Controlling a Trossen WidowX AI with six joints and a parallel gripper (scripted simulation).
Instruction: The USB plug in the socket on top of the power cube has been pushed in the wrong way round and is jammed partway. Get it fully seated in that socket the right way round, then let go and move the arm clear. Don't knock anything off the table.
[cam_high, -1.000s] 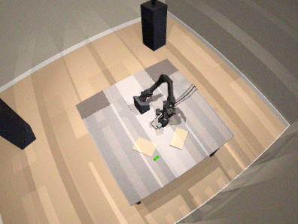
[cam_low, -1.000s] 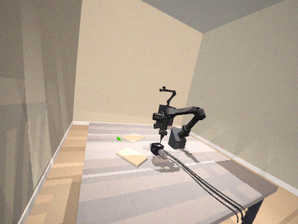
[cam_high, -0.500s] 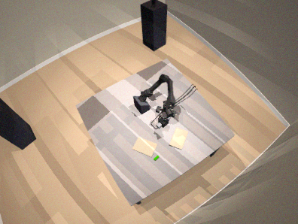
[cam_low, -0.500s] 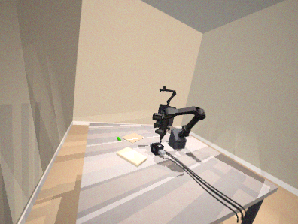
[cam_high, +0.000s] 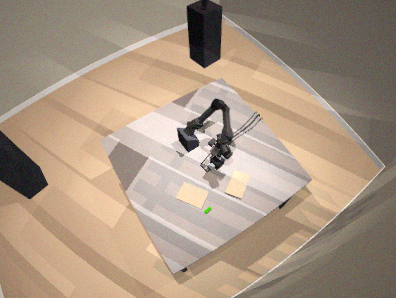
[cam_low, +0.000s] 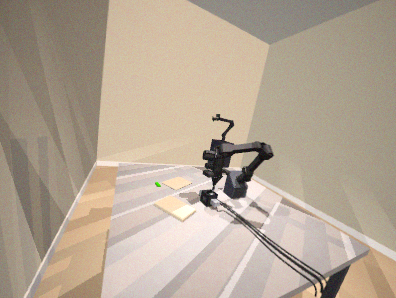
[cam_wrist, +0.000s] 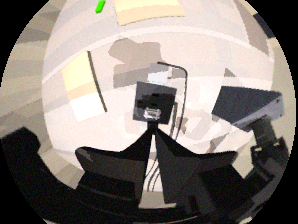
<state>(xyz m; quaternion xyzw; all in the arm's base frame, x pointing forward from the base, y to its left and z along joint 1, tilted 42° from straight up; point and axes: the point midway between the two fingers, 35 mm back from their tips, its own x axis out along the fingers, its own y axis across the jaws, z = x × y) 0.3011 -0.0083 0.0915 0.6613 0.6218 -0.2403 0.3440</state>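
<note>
The power cube (cam_high: 216, 163) (cam_low: 208, 198) (cam_wrist: 143, 96) is a small black block on the table, with dark slots in its top. My gripper (cam_low: 215, 188) (cam_wrist: 153, 131) points down at the cube's top and is shut on the USB plug. The plug's silver metal end (cam_wrist: 151, 114) shows just past the fingertips, over the near part of the cube's top; its body is mostly hidden by the fingers. I cannot tell how deep the metal end sits or which way round it is. In the top view the arm hides the fingertips.
A pale plug (cam_low: 215, 203) (cam_wrist: 158, 74) sits at the cube's side, with a thin cable looping from it. Black cables (cam_high: 247, 125) (cam_low: 265, 239) run off the table edge. Two cream boards (cam_high: 192, 195) (cam_high: 237, 184) and a green piece (cam_high: 207, 210) (cam_low: 158, 184) lie on the table.
</note>
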